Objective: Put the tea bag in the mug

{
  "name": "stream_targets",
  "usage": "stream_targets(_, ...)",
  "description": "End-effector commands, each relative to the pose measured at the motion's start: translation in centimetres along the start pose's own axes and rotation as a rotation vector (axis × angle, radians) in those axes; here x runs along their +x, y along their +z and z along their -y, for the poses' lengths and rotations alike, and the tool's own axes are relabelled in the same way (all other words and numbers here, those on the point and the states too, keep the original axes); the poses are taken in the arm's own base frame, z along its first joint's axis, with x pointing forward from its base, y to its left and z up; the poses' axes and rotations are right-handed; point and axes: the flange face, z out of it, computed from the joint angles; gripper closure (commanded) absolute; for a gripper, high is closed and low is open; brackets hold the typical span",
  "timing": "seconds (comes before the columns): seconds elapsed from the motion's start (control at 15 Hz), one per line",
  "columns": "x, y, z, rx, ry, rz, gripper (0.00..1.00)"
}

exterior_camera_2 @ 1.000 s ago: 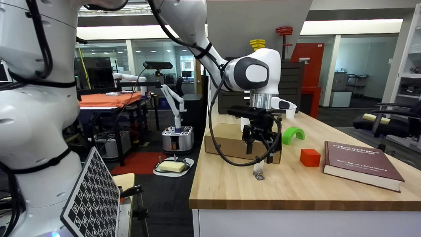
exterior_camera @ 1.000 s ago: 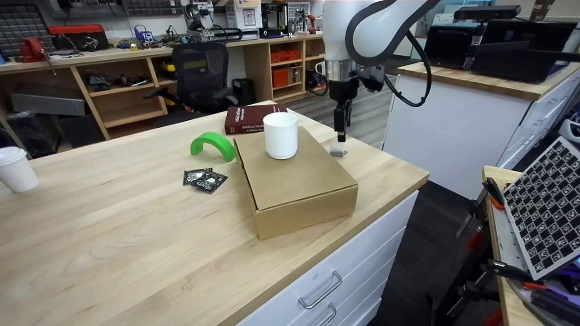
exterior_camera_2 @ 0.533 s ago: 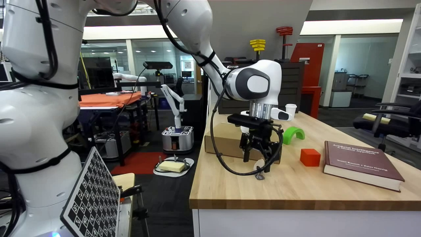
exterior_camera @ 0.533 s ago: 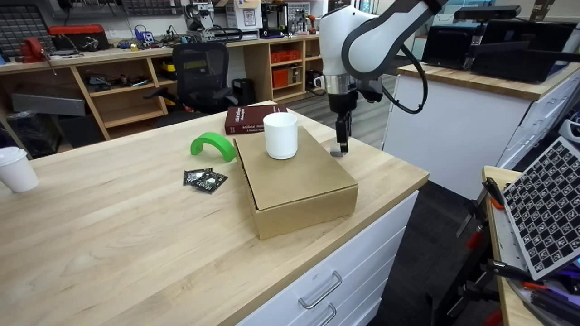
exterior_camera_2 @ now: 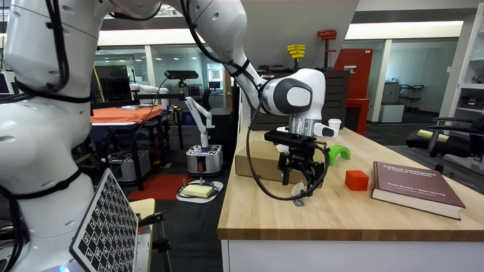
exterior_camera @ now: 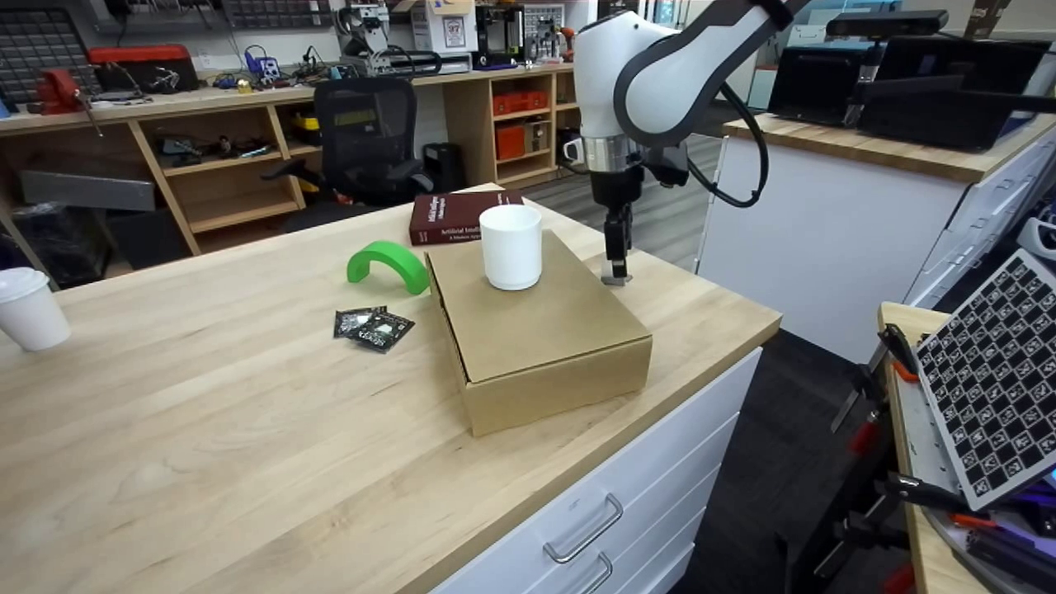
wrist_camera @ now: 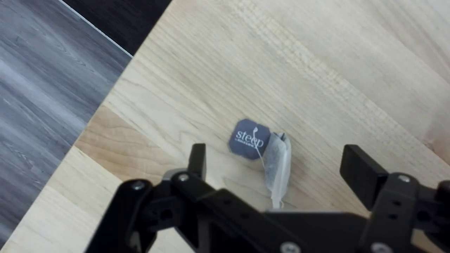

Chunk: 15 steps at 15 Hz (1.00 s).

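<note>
The tea bag (wrist_camera: 279,161) is a white paper pouch with a blue-grey "steep" tag (wrist_camera: 248,138) on a string, lying on the wooden table near its edge. In the wrist view it lies between my open fingers, apart from both. My gripper (wrist_camera: 274,151) is open and empty, low over the table, with the fingers either side of the tea bag. In both exterior views the gripper (exterior_camera: 616,268) (exterior_camera_2: 298,187) partly hides the tea bag (exterior_camera_2: 298,188). The white mug (exterior_camera: 511,247) stands upright on a cardboard box (exterior_camera: 544,322); the arm partly hides it in an exterior view (exterior_camera_2: 282,148).
The box lies right beside my gripper. A red block (exterior_camera_2: 356,180), a maroon book (exterior_camera_2: 416,187) and a green arch (exterior_camera: 388,262) are on the table. Two flat black packets (exterior_camera: 375,328) and a white lidded cup (exterior_camera: 31,309) lie farther off. The table edge is near the tea bag.
My gripper has come down to the tea bag from above, then shifted slightly sideways in the last half second. It is still open but starting to close. The tea bag and mug have not visibly moved.
</note>
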Motion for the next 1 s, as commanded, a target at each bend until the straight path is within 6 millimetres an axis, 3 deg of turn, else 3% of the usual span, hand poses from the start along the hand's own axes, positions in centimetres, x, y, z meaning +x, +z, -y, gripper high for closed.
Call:
stream_targets(0.0,0.5,-1.0,-0.7,0.007,-0.010,-0.014,0.33)
stream_targets(0.6,0.5,-1.4,-1.9,0.003,0.008,-0.024,0.92)
stream_targets(0.73,0.4,-1.4,-2.1,0.004,0.012,-0.024,1.00)
stream_targets(0.93,0.3,-1.8,-2.5,0.001,0.027,-0.032,1.00)
